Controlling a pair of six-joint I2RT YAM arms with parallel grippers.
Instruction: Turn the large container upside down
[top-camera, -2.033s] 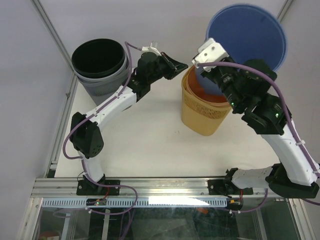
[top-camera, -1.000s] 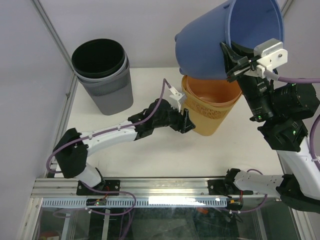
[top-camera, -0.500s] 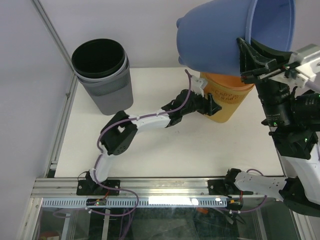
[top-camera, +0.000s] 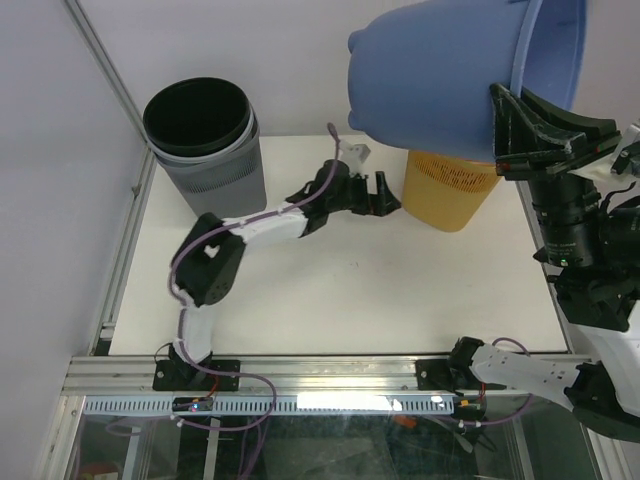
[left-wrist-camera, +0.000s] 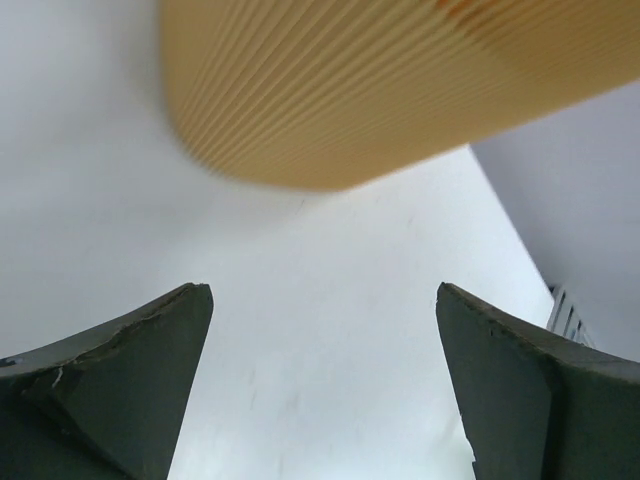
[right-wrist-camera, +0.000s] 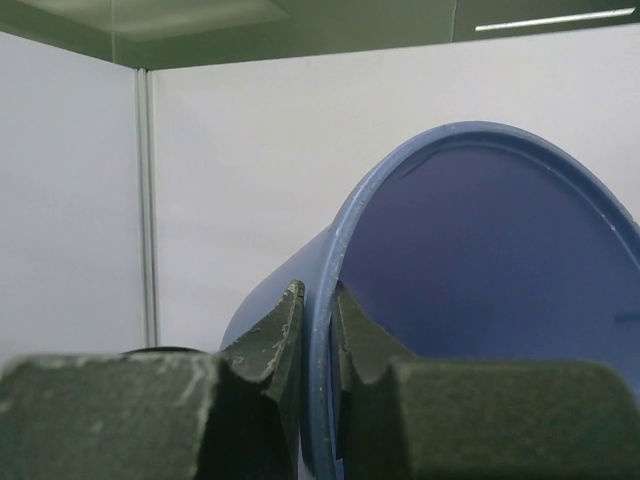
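Right hand on blue container rim

My left arm and right arm have white links and black joints. A purple cable runs along each. My fingers are dark, wedge-shaped, scratched.

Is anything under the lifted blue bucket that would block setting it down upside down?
Yes. The orange basket stands below the blue bucket, which the right gripper holds by its rim; the open left gripper is beside that basket.
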